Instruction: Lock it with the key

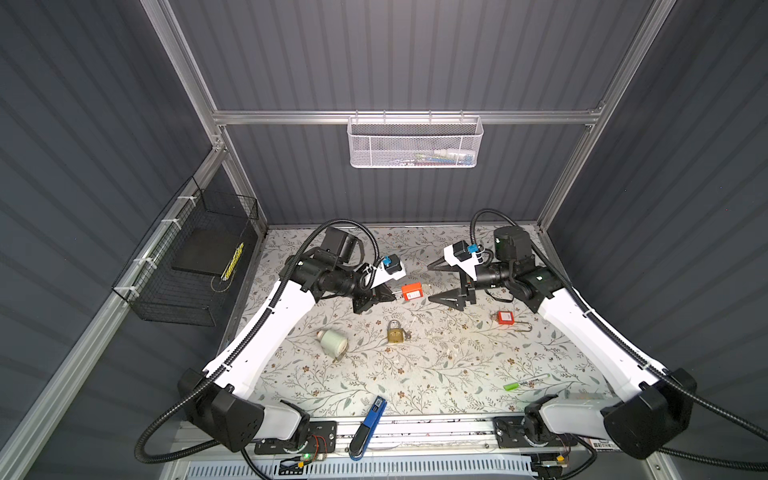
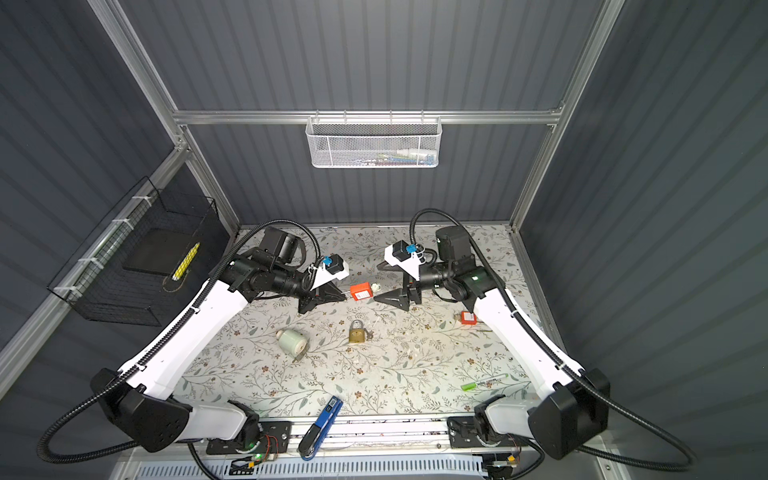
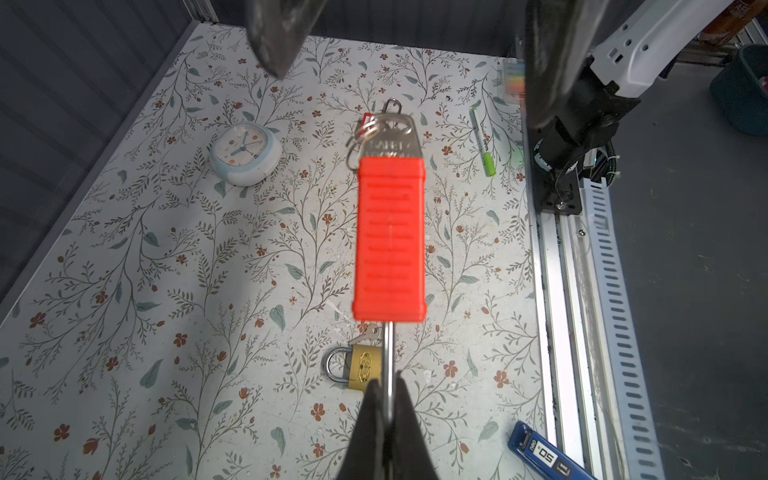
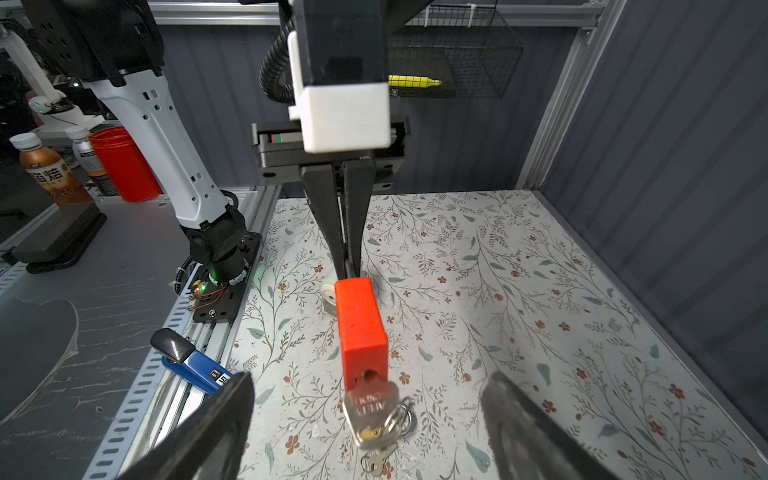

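Note:
A red padlock (image 1: 411, 291) (image 2: 360, 291) hangs in the air between my two grippers. My left gripper (image 1: 392, 294) (image 3: 388, 386) is shut on its steel shackle (image 3: 388, 353). A silver key (image 3: 392, 139) (image 4: 370, 409) with a key ring sticks out of the red padlock's (image 4: 359, 328) far end, pointing at the right arm. My right gripper (image 1: 430, 283) (image 4: 370, 380) is open, one finger on either side of the key and apart from it.
On the floral mat lie a brass padlock (image 1: 395, 332) with a small key, a second red padlock (image 1: 505, 318), a clock (image 1: 332, 343), a green marker (image 1: 525, 381) and a blue stapler. A black wire basket (image 1: 191, 266) hangs on the left wall.

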Tool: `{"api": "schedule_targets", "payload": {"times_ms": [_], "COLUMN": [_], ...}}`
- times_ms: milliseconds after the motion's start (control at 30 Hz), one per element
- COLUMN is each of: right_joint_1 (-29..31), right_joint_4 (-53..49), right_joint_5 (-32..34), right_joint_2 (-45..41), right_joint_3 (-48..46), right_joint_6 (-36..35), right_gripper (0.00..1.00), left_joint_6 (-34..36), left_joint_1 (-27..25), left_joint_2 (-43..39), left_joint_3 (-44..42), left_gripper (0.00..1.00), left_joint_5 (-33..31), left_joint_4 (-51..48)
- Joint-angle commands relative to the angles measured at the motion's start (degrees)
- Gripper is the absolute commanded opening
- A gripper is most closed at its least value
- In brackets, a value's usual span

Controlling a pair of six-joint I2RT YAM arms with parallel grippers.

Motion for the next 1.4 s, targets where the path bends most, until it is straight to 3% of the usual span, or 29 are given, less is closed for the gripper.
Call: {"api": "schedule_targets", "payload": {"times_ms": [0, 267, 533, 800, 1033, 1133, 1300, 1367], "right_joint_1": [2.1, 3.4, 4.0, 4.4, 4.7, 4.8, 4.3, 3.6], "right_joint_4": [2.1, 5.3, 4.1, 2.1, 1.6, 1.6, 6.7, 12.2], "right_joint_5": [-2.5, -3.8, -4.2, -3.3, -3.3, -3.2, -2.2, -2.3], "right_joint_2": [1.9, 5.6, 7.9, 8.8, 9.3, 9.3, 8.1, 6.9], "right_joint_3": [0.0, 0.4, 1.9, 3.4, 3.9, 4.1, 2.1, -0.3], "right_joint_6": [0.4, 2.7, 2.2, 1.4, 1.9, 2.1, 6.6, 10.5], "right_gripper": [0.87, 0.79, 0.56, 0.41, 0.16, 0.1, 0.09, 0.09], "left_joint_6": [0.2, -0.4, -0.2, -0.2, -0.1, -1.0, -3.4, -3.7], "left_joint_1": [0.2, 0.3, 0.3, 0.2, 0.3, 0.3, 0.3, 0.4], "left_joint_2": [-1.6, -1.0, -1.1, -0.5, -0.9, -1.4, -2.8, -3.4], "left_joint_3": [-0.2, 0.6, 0.7, 1.0, 0.7, 0.1, -0.8, -1.4], "left_gripper": [0.0, 0.0, 0.0, 0.0, 0.0, 0.13, 0.59, 0.65], "left_joint_5": [2.3, 3.6, 3.8, 4.0, 3.4, 2.5, 1.3, 1.1], "left_joint_4": [-0.1, -0.1, -0.3, -0.9, -0.3, 1.3, 5.4, 6.8]}}
